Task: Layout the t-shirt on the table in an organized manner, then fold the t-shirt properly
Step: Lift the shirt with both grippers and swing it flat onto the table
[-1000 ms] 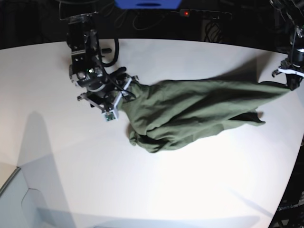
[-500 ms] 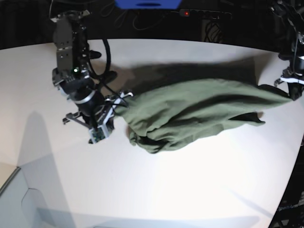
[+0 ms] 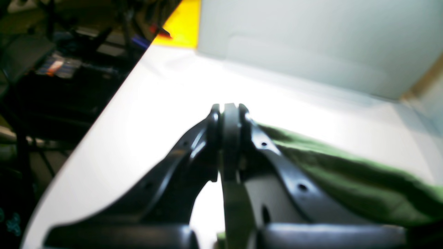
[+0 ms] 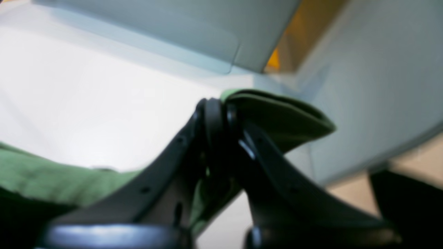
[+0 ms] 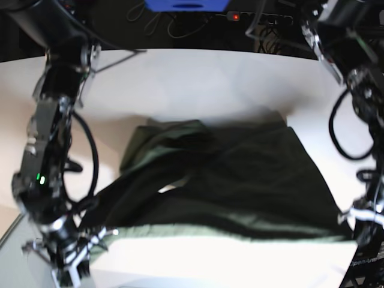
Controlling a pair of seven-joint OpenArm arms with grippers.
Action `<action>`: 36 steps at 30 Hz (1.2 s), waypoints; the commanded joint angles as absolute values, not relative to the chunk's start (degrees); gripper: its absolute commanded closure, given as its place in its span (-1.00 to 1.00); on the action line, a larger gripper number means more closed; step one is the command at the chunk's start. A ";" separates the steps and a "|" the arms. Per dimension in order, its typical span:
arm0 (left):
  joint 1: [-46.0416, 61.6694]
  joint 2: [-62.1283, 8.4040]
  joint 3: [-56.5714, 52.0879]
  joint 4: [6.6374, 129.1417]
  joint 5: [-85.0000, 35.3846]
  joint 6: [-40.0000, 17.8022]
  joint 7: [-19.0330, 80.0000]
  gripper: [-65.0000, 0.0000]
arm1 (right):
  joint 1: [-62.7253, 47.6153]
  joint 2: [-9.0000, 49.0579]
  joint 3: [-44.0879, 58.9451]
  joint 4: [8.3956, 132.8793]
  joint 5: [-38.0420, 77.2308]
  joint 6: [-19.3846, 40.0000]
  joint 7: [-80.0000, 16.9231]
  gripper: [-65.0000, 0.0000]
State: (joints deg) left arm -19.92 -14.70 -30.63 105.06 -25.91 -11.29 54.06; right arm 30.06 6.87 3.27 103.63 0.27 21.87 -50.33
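Observation:
The olive-green t-shirt [image 5: 240, 180] hangs spread wide between my two grippers over the white table [image 5: 198, 78]. Its held edge runs along the front and the rest trails back onto the tabletop. My right gripper [image 5: 99, 237], at the view's lower left, is shut on one corner of the shirt; green cloth [image 4: 277, 114] pokes out past its closed tips [image 4: 216, 107]. My left gripper [image 5: 354, 225], at the lower right, is shut on the other corner; its tips [image 3: 230, 114] are pressed together, with the shirt [image 3: 346, 173] running off to the left.
Behind the table's far edge there is dark clutter with cables, a blue object [image 5: 186, 5] and a red light [image 5: 235, 16]. A pale grey panel [image 3: 311, 34] and a yellow patch [image 3: 181, 24] lie beyond the table. The table's curved edge [image 3: 104, 114] drops off to the right.
Both grippers have swung from the table's far sides to its front, carrying the shirt. The shirt has gone from a stretched, crumpled bundle to a broad sheet.

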 commanded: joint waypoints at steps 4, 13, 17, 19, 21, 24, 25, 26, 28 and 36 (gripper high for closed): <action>-33.71 -15.43 -22.81 96.57 -22.02 -11.03 52.44 0.98 | 44.44 8.66 3.38 93.41 0.04 23.08 -48.04 1.00; -61.41 -11.91 -14.11 71.60 -16.75 -11.03 44.97 0.98 | 71.69 14.73 3.30 65.63 -0.04 22.73 -38.99 1.00; -69.76 -11.74 -12.88 66.33 -16.92 -11.03 43.82 0.98 | 74.80 17.01 3.03 61.41 -0.04 22.73 -38.55 1.00; -71.43 -10.86 -12.88 65.80 -16.84 -11.03 44.09 0.98 | 74.80 17.71 3.03 62.02 -0.04 22.81 -38.81 1.00; -71.43 -11.03 -12.88 67.12 -17.01 -11.03 44.35 0.98 | 74.80 18.68 3.38 64.84 -0.04 22.81 -40.22 1.00; -68.53 -11.30 -13.14 71.87 -17.01 -11.03 46.02 0.98 | 71.60 20.18 3.65 72.66 0.31 22.99 -44.18 1.00; -66.42 -11.30 -13.14 74.15 -17.01 -11.03 47.96 0.98 | 68.18 20.44 4.44 76.26 0.31 23.08 -45.14 1.00; -64.31 -11.30 -13.23 76.44 -17.10 -11.03 49.71 0.98 | 64.92 20.53 5.32 79.69 0.31 23.08 -45.67 1.00; -58.59 -11.38 -13.32 82.42 -16.92 -11.38 52.79 0.98 | 57.80 20.09 6.99 86.99 0.31 23.16 -46.20 1.00; -29.32 -13.41 -15.08 103.96 -17.10 -11.47 54.81 0.98 | 24.31 10.51 14.90 108.26 0.40 23.16 -45.41 1.00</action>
